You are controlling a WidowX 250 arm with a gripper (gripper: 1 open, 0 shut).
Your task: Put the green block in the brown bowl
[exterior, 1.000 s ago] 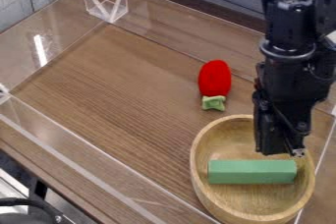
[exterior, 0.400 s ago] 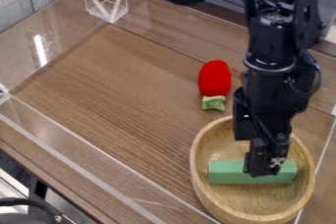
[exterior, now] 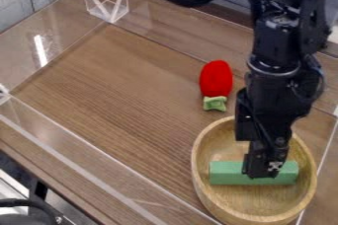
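Note:
The green block point(exterior: 230, 173) lies flat in the brown bowl point(exterior: 203, 170), a light wooden bowl at the front right of the table. My gripper point(exterior: 268, 164) points straight down over the block's right half. Its fingers stand apart on either side of the block, open and not clamping it. The arm hides part of the block's right half and the bowl's far rim.
A red strawberry-shaped toy point(exterior: 215, 79) with a small green base stands just behind the bowl to the left. Clear plastic walls point(exterior: 40, 51) fence the wooden table on the left and back. A clear stand point(exterior: 106, 7) sits at the back left.
The gripper has come down over the block since a second ago. The block lies in the bowl as before. Nothing has changed in the last half second.

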